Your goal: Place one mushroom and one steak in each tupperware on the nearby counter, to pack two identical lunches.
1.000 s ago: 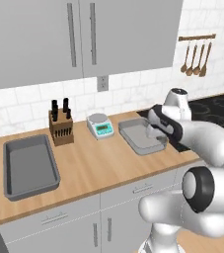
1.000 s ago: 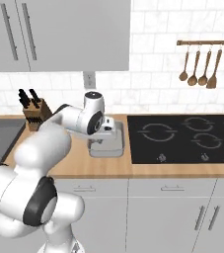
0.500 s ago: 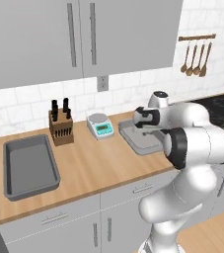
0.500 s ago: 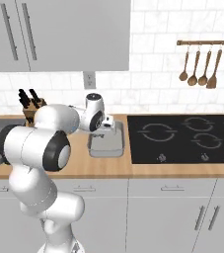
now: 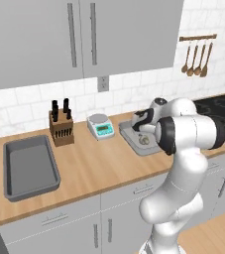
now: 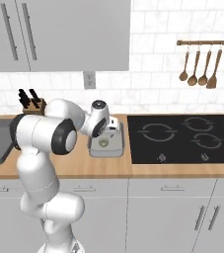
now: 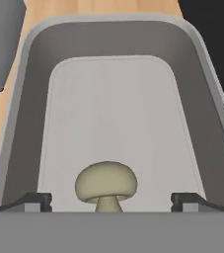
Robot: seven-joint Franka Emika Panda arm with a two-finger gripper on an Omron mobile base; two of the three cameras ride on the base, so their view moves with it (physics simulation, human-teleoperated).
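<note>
A: Left base view: pincer (image 5: 142, 130) over the tupperware (image 5: 130, 139), right on the bench (image 5: 94, 163).

B: Right base view: mushroom (image 6: 103, 143) inside.

A: Hand view: fingers (image 7: 34, 201) spread wide, nothing gripped. Lift straight, don't clip it!

A home kitchen: pale grey wall cupboards with long bar handles (image 5: 82, 34) hang above a white tile backsplash (image 6: 153, 89), a black glass hob (image 6: 182, 138) is set into the light tan wooden table (image 5: 94, 168), beside a wooden knife block (image 5: 61, 128) and hanging wooden spoons (image 6: 198, 69).
</note>
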